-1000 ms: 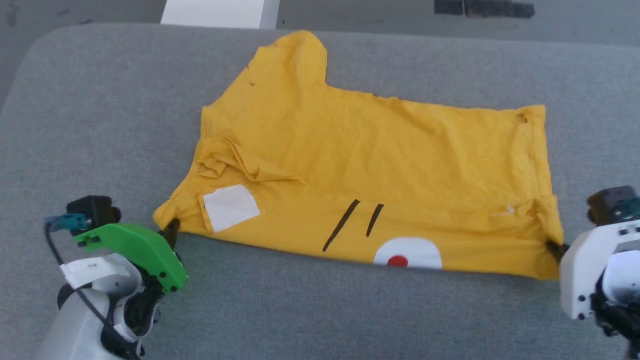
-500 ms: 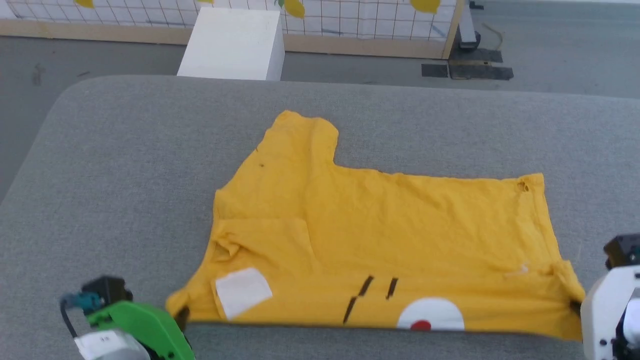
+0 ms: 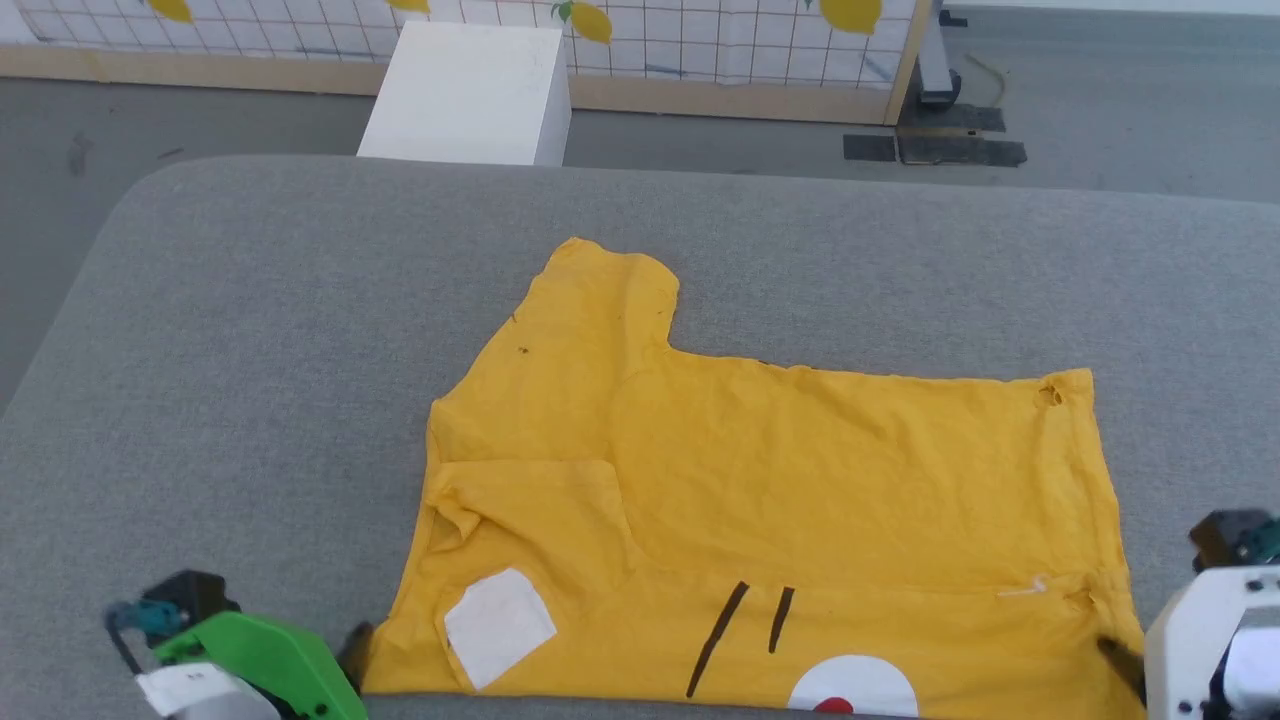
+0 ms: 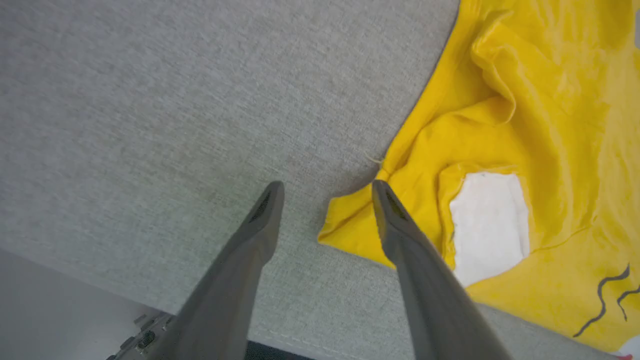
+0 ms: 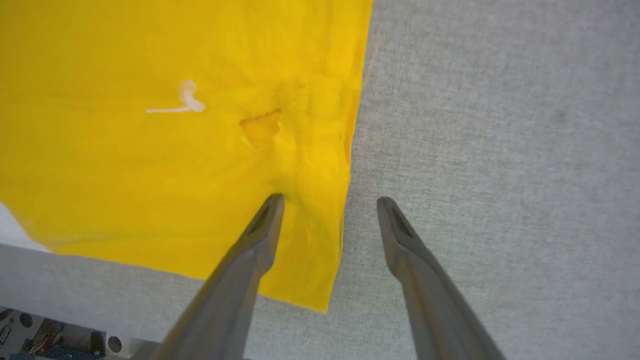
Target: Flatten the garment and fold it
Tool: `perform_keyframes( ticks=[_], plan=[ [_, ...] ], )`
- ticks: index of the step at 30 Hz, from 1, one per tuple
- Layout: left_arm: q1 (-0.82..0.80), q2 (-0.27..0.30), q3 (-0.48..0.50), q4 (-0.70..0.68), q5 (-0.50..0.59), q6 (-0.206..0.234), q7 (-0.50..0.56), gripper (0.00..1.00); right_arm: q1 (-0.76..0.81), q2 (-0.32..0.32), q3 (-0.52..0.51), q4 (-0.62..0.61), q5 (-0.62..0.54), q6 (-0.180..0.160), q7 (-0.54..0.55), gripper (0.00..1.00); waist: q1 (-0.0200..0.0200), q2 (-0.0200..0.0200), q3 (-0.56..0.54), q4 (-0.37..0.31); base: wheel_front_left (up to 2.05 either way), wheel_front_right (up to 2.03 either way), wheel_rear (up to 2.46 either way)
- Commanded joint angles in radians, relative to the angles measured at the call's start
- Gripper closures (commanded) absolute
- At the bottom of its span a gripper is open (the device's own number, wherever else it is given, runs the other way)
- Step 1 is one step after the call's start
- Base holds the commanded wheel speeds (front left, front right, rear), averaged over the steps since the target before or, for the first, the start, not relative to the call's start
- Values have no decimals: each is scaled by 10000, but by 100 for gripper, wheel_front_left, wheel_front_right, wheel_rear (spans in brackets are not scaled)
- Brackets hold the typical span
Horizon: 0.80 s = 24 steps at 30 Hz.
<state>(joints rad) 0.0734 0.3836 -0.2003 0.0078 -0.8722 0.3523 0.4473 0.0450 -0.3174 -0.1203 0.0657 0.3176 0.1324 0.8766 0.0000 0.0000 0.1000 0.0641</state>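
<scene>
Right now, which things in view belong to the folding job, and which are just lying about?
Job in hand:
- bright yellow short-sleeved T-shirt with white patches, lying on the grey padded table
- left gripper, open at one corner
- right gripper, open at the other

Lying about:
- white box on the floor
- lemon-printed grid panel
- dark floor mats

L pincer [image 4: 327, 184], R pincer [image 5: 330, 199] spread, prob. empty

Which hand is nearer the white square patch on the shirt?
Left. The left hand sits open at the shirt corner beside the patch; the right hand is at the opposite corner.
</scene>
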Motion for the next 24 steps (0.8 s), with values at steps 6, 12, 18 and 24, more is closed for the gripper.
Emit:
perform_keyframes(
  ticks=[6,12,18,24],
  plan=[
    [-824,709,475,-1377,657,-125,-707,0,-865,-92,-652,-1131,41,-17,-1114,0,0,0,-249,-207,0,0,0],
    [-2126,743,207,-1671,1618,-1500,-2802,0,-1686,99,-1083,-1613,-277,-17,-1996,0,0,0,-112,-312,0,0,0],
    [-3667,286,-432,-409,2466,-2281,-4302,0,-2468,141,-1135,-1517,-407,-17,-2537,0,0,0,543,-322,0,0,0],
    [-5767,-502,-1248,1400,2951,-2941,-4902,0,-3124,-10,-1002,-1448,-382,-17,-2736,0,0,0,1652,-158,0,0,0]
  ],
)
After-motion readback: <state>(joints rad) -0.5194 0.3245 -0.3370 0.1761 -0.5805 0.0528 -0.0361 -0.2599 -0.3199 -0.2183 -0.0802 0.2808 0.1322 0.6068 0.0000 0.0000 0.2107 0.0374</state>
